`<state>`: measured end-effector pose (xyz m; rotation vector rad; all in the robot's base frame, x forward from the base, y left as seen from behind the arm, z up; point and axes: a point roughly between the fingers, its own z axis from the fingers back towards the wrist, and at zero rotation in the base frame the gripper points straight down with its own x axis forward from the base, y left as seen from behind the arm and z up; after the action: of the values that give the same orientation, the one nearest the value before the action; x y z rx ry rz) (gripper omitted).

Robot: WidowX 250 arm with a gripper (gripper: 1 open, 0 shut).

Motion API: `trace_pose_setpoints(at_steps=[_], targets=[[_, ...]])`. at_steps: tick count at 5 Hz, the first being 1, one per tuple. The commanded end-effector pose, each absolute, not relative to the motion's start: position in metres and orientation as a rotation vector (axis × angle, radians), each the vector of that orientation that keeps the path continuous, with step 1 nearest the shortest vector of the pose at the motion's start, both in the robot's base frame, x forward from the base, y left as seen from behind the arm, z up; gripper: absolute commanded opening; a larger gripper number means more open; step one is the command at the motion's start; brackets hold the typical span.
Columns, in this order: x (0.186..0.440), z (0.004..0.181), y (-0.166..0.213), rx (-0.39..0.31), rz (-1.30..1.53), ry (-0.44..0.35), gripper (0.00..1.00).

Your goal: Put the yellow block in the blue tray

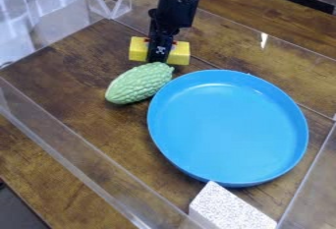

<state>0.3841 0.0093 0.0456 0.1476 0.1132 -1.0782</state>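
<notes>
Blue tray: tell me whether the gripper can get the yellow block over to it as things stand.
Probably yes. The gripper is shut on the yellow block, and the blue tray lies open nearby; the green vegetable sits off that path.

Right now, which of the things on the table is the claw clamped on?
The yellow block; the gripper is shut on it, while the green lump lies apart.

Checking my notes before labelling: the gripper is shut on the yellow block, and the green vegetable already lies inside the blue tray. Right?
Not quite. The camera view shows the green vegetable on the table beside the blue tray, not in it. The gripper is shut on the yellow block.
</notes>
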Motion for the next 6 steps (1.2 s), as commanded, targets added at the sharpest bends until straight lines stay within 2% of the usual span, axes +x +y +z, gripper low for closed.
trace_pose_setpoints(at_steps=[1,6], targets=[[0.399,0.103,0.0,0.231,-1.083,-0.038,0.0],[0.392,0.107,-0.019,0.233,-1.1,-0.049,0.0]])
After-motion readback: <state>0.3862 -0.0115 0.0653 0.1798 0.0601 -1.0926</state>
